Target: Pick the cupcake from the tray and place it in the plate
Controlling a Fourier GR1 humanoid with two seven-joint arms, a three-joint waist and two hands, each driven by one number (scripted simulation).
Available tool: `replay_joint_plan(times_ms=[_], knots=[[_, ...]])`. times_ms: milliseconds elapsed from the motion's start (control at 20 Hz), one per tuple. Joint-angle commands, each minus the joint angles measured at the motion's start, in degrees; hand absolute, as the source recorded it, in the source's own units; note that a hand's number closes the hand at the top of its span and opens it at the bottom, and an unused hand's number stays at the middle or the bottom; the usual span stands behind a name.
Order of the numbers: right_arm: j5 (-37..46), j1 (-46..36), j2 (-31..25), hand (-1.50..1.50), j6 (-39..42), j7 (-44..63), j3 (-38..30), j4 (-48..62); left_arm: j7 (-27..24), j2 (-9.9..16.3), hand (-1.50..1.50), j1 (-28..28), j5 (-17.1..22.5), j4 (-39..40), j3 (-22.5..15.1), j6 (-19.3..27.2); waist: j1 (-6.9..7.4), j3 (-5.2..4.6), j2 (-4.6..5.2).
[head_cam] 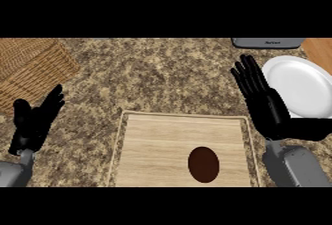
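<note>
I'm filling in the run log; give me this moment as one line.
cupcake: on tray | plate: bare | right hand: open, beside plate | left hand: open, resting

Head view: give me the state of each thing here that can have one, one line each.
cupcake: on the tray, untouched, neither hand on it.
tray: flat on the counter, holding only the cupcake.
plate: nothing on it, partly hidden by the right hand.
left hand: open, resting at the left edge.
right hand: open, fingers straight, holding nothing.
</note>
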Motion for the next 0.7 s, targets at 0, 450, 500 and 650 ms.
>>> replay_joint_plan(times_ms=[0,450,500,650], knots=[[2.94,1.13,-1.51,1.50,-3.60,3.78,-1.26,-4.25,-1.71,-4.65,0.00,-0.15,-1.42,4.39,-0.25,0.19,-0.31,1.02,-0.65],[23.08,11.23,-15.00,-1.50,-25.89,8.43,-13.88,-6.27,-2.47,-13.90,0.00,7.75,3.51,0.73,-3.52,2.24,-3.80,0.86,-1.45],[24.65,14.04,-11.24,-1.50,-29.65,7.27,-12.47,-9.25,-3.57,-13.31,0.00,9.18,4.20,-1.08,-3.55,0.40,-2.55,0.94,-1.47],[27.15,24.17,-6.96,-1.50,-32.23,6.25,-8.55,-22.50,-3.54,-16.27,0.00,7.05,2.16,-0.31,-4.66,2.73,-1.89,1.01,-1.06]])
